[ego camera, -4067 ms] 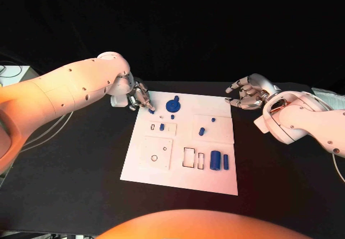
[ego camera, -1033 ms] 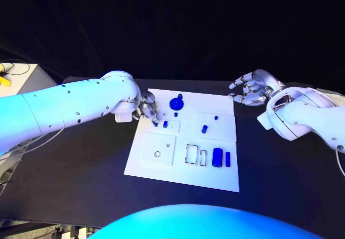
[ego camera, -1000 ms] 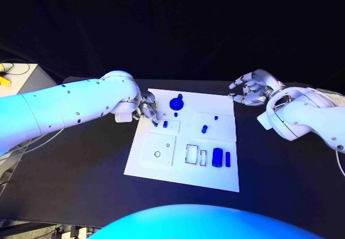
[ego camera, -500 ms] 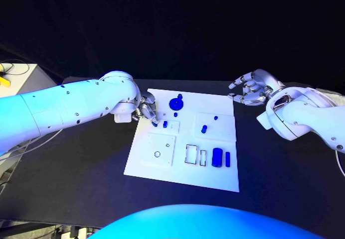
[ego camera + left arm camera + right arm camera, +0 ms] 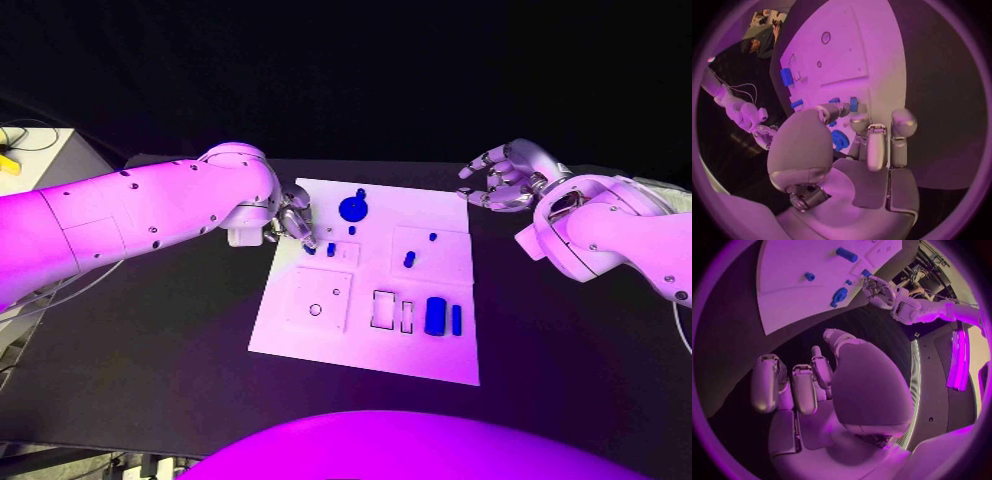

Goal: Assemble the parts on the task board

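The left hand (image 5: 293, 222) pinched a small blue part (image 5: 853, 104) at the task board's (image 5: 433, 355) far left corner. The right hand (image 5: 500, 180) hovered off its far right corner, fingers curled, holding nothing.

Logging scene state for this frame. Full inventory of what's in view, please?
task board: one, white, middle of the black table, with several outlined recesses.
round part: one, blue, far end of the board.
cylinder parts: two, blue, side by side, upright in the picture, on the near right area of the board; the left one is thicker.
small parts: a few, blue, scattered over the far half of the board; exact count is hard to tell.
table: one, black, under the board.
left hand: silver, at the board's far left edge, fingertips down by a small blue part; whether it holds it I cannot tell.
right hand: silver, off the board's far right corner, fingers curled, holding nothing.
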